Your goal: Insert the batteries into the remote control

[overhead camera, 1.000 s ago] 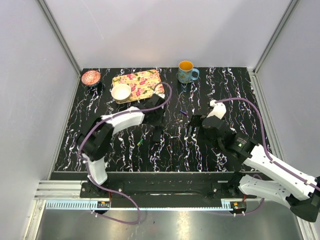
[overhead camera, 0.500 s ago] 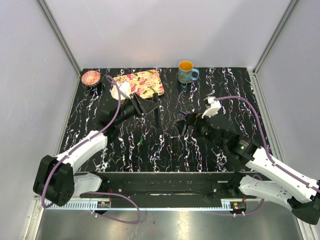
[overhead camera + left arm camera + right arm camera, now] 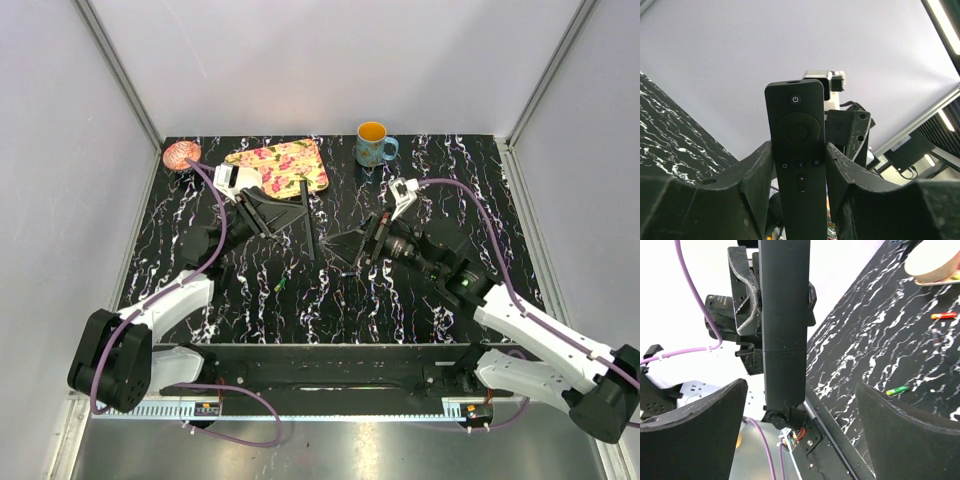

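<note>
My left gripper [image 3: 799,150] is shut on the remote control [image 3: 797,165], a slim black bar held up off the table with its button face toward the left wrist camera. From above, the remote control [image 3: 308,225] hangs over the table's middle, and my right gripper [image 3: 350,245] is just right of it. In the right wrist view the plain back of the remote control [image 3: 785,325] shows between the wide-open fingers [image 3: 700,415], touching neither. Three batteries lie on the table: green [image 3: 897,389], reddish [image 3: 944,316] and dark purple [image 3: 936,335]. The green battery [image 3: 281,285] also shows from above.
A blue mug [image 3: 374,144] with an orange inside stands at the back. A floral tray [image 3: 290,160] lies left of it and a pink bowl [image 3: 181,154] sits in the back left corner. A white bowl [image 3: 935,262] rests by the tray.
My left arm has swung out and raised the remote control off the table, tilting it up. My right gripper has moved left and turned to face the remote, staying open.
</note>
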`<state>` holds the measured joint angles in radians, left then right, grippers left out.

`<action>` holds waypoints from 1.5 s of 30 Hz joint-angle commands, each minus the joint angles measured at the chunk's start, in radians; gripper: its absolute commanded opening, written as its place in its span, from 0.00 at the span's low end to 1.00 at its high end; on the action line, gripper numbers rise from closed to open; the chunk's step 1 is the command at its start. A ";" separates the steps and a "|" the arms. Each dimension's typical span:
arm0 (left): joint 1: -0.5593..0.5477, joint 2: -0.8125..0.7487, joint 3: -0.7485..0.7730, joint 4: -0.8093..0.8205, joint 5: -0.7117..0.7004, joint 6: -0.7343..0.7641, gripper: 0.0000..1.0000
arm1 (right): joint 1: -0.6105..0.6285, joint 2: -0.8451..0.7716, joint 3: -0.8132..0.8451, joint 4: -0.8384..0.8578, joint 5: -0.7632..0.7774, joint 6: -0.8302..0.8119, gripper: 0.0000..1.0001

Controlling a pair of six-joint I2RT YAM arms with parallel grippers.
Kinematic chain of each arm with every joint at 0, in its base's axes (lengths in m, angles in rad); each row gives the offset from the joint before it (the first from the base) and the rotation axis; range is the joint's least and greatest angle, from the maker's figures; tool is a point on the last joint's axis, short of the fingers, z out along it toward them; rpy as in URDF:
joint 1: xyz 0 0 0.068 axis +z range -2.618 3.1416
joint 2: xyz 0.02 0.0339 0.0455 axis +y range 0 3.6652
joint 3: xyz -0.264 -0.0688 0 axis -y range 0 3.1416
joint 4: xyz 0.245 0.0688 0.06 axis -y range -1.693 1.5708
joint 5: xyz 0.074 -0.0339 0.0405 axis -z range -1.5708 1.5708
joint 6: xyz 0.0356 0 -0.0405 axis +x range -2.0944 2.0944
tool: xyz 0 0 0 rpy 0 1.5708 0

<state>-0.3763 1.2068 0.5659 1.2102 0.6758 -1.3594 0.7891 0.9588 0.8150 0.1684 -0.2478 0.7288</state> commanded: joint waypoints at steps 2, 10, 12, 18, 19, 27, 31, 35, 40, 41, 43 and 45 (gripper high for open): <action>0.002 -0.026 0.017 0.149 0.039 -0.044 0.09 | -0.005 0.049 -0.014 0.181 -0.123 0.086 1.00; 0.002 -0.049 0.029 0.097 0.045 -0.015 0.09 | -0.005 0.132 0.012 0.250 -0.196 0.113 0.93; 0.004 -0.049 0.032 0.092 0.045 -0.014 0.09 | -0.005 0.152 0.010 0.270 -0.215 0.118 0.89; 0.004 -0.041 0.028 0.098 0.039 -0.014 0.09 | -0.004 0.198 0.012 0.327 -0.249 0.144 0.85; 0.004 -0.041 0.025 0.100 0.036 -0.017 0.09 | -0.007 0.208 0.013 0.333 -0.251 0.146 0.84; 0.004 -0.036 0.025 0.106 0.033 -0.015 0.09 | -0.005 0.241 0.003 0.413 -0.280 0.185 0.61; 0.004 -0.036 0.019 0.103 0.030 -0.014 0.11 | -0.005 0.233 -0.005 0.424 -0.292 0.185 0.39; 0.008 -0.046 0.020 0.025 0.030 0.005 0.70 | -0.005 0.201 0.004 0.349 -0.304 0.152 0.10; 0.045 -0.139 0.045 -0.274 -0.024 0.162 0.99 | -0.007 0.118 0.078 0.074 -0.263 -0.006 0.00; 0.053 -0.157 0.064 -0.411 -0.038 0.195 0.99 | -0.005 0.109 0.094 -0.051 -0.214 -0.032 0.00; 0.065 -0.212 0.090 -0.553 -0.088 0.318 0.99 | -0.005 0.094 0.153 -0.185 -0.150 -0.124 0.00; 0.051 -0.245 0.179 -0.855 -0.152 0.438 0.99 | -0.001 0.101 0.231 -0.405 0.006 -0.202 0.00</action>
<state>-0.3233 1.0523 0.5953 0.8158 0.6525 -1.1919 0.7883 1.0927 0.8940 0.1223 -0.4545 0.7197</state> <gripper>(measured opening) 0.987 0.440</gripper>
